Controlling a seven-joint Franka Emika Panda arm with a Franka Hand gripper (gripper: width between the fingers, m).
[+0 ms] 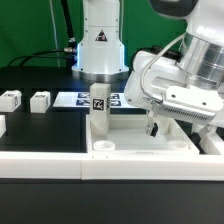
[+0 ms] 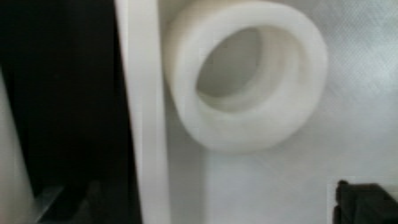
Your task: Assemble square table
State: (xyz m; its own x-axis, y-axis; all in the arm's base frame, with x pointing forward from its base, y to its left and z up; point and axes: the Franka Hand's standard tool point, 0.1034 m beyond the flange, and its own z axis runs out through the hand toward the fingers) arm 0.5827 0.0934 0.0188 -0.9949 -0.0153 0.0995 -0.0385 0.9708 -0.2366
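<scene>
The white square tabletop (image 1: 135, 148) lies at the front of the exterior view with its raised edges up. One short white leg (image 1: 99, 110) with a black-and-white tag stands upright in its corner at the exterior view's left. My gripper (image 1: 165, 128) hangs just over the tabletop's part at the exterior view's right. In the wrist view a round corner socket (image 2: 249, 75) and a raised edge (image 2: 146, 120) lie right below my gripper (image 2: 222, 205). Two dark fingertips show, and the jaws stand wide apart and open, with nothing between them.
Three loose white legs (image 1: 10, 100) (image 1: 40, 100) lie on the black table at the exterior view's left. The marker board (image 1: 75, 99) lies behind the standing leg, in front of the robot base (image 1: 98, 50). A long white rail (image 1: 40, 165) runs along the front.
</scene>
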